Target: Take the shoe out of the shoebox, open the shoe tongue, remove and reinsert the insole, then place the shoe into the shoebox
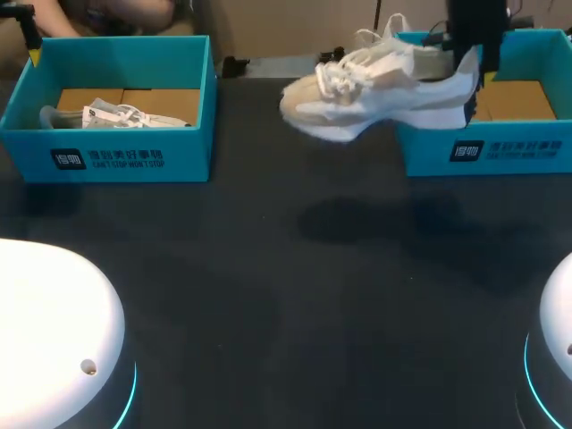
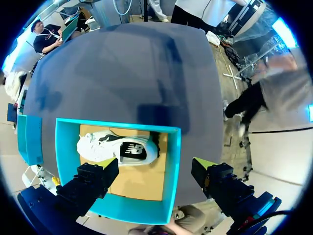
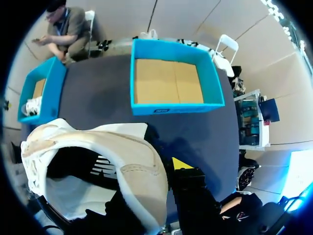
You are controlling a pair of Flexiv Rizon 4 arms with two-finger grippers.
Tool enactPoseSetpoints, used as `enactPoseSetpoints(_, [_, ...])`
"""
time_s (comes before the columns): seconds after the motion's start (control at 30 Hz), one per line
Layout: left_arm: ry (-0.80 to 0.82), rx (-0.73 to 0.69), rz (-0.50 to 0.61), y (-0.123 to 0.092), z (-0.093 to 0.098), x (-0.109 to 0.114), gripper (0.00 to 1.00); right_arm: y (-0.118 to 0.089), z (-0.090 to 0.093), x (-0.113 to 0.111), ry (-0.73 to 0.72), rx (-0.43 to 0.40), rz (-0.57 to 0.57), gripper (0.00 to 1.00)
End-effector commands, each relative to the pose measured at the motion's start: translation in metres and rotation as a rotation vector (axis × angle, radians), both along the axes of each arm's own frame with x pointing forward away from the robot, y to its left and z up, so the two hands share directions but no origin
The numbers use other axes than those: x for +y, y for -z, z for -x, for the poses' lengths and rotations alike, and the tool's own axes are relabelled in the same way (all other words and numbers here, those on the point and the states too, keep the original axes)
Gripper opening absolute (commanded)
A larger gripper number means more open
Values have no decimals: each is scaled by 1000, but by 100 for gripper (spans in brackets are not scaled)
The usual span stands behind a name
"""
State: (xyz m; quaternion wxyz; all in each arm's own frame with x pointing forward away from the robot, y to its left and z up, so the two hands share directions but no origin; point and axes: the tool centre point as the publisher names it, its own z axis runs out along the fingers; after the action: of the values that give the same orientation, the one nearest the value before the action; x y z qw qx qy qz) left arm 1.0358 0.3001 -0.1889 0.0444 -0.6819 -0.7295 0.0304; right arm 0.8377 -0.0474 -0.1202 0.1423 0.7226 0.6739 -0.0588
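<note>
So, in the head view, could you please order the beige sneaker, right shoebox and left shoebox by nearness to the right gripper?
1. The beige sneaker, held in the right gripper.
2. The right shoebox, close by, table's right.
3. The left shoebox, across the table.

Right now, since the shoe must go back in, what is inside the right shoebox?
Only a bare brown cardboard floor shows inside the right shoebox. From the head view, the held shoe and right arm cover part of it.

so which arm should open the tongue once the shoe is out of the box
Left, probably. The right gripper is shut on the shoe at its heel, holding it above the table, while the left gripper is open and empty over the other box.
</note>
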Motion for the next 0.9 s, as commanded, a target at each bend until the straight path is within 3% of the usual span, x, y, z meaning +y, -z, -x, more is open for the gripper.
enactPoseSetpoints(0.03, [0,0,-2,-1,0,0,100,-4,22,17,-33,-58,20,0])
enactPoseSetpoints(0.33, [0,0,-2,-1,0,0,100,-5,56,39,-38,-13,-5,0])
enactPoseSetpoints(0.9, [0,0,-2,-1,0,0,100,-5,56,39,-38,-13,-5,0])
